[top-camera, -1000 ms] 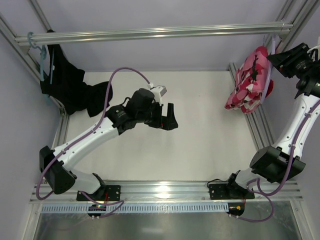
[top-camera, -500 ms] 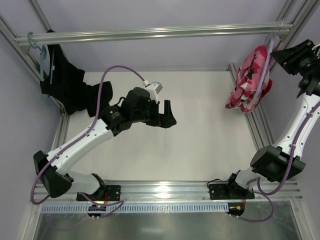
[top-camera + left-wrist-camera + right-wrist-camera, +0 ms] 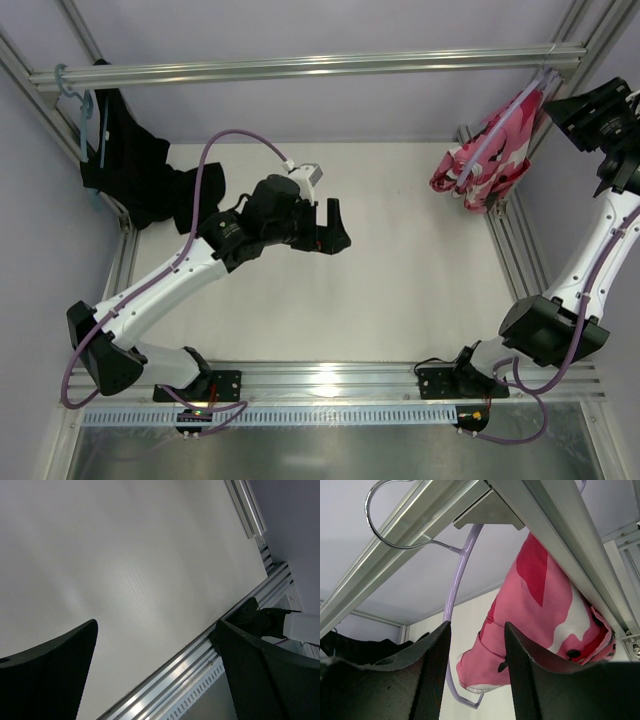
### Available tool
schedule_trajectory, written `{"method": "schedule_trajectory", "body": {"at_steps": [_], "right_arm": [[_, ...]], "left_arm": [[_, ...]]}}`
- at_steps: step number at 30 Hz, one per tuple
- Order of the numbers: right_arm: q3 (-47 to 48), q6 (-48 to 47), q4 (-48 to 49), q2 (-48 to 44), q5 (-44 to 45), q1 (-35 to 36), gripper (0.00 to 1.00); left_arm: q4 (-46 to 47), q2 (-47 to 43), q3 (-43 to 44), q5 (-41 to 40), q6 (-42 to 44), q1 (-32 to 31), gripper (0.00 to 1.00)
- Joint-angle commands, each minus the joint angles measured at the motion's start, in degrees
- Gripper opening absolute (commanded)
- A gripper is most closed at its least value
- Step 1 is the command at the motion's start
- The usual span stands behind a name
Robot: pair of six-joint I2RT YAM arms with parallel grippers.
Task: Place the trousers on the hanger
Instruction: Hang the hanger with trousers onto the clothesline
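My right gripper (image 3: pixel 562 102) up at far right corner, fingers apart, clamping nothing. Arm stretched tall from base, wrist bent toward rail (image 3: pixel 300 68). Hanger (image 3: pixel 497 128) hooked on rail just ahead of gripper. Trousers (image 3: pixel 480 165) draped over it, bunched, hanging above worktop (image 3: pixel 400 300). My left gripper (image 3: pixel 335 228) wide open, empty, arm elbowed low over worktop middle.
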Motion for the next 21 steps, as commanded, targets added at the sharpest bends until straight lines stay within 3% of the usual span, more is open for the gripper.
{"method": "schedule_trajectory", "body": {"at_steps": [1,5,10,14,21], "right_arm": [[-0.89,-0.11,0.29,-3.55,1.15,0.2,0.51],[-3.44,-0.45,2.05,-4.7,3.42,3.44,0.59],[-7.82,-1.86,2.31,-7.24,10.45,9.41,0.63],[-13.1,-2.13,3.55,-10.93,16.6,12.58,0.64],[-13.98,-4.24,0.03,-12.6,24.44,15.23,0.64]], "left_arm": [[0.46,-0.4,2.44,-2.53,0.45,-0.11,1.0],[1.26,0.3,2.88,-2.54,0.97,-0.11,1.0],[1.61,1.45,3.94,0.02,2.38,-0.11,1.0],[1.79,1.71,3.94,0.63,2.9,-0.19,1.0],[1.78,1.8,3.85,0.1,2.73,-0.11,1.0]]}}
